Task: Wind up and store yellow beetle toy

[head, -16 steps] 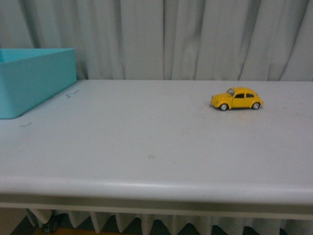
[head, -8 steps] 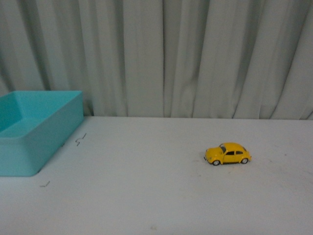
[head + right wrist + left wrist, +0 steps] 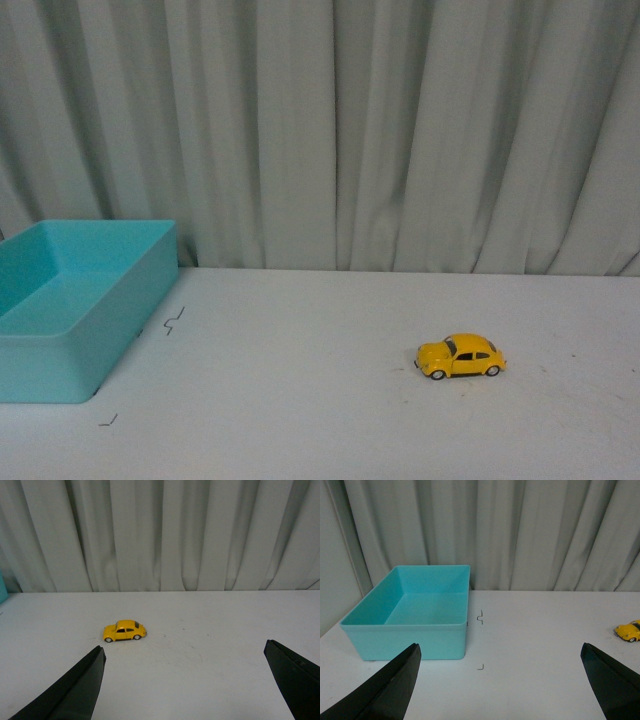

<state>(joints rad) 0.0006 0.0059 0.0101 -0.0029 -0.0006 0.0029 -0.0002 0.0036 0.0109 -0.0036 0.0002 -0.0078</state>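
Observation:
The yellow beetle toy point(image 3: 460, 357) stands on its wheels on the white table, right of the middle in the front view, nose to the left. It also shows in the right wrist view point(image 3: 125, 631) and at the edge of the left wrist view point(image 3: 630, 630). My right gripper point(image 3: 182, 672) is open and empty, well short of the toy. My left gripper point(image 3: 500, 672) is open and empty, over the table near the teal box point(image 3: 412, 611). Neither arm shows in the front view.
The open teal box point(image 3: 70, 300) stands empty at the table's left side. Small dark corner marks point(image 3: 174, 321) lie on the table beside it. Grey curtains point(image 3: 330, 130) hang behind the table's far edge.
The front view has tilted upward: the table's front edge dropped out of sight, more curtain shows, and the toy and box sit lower in the picture. The toy itself has not moved.

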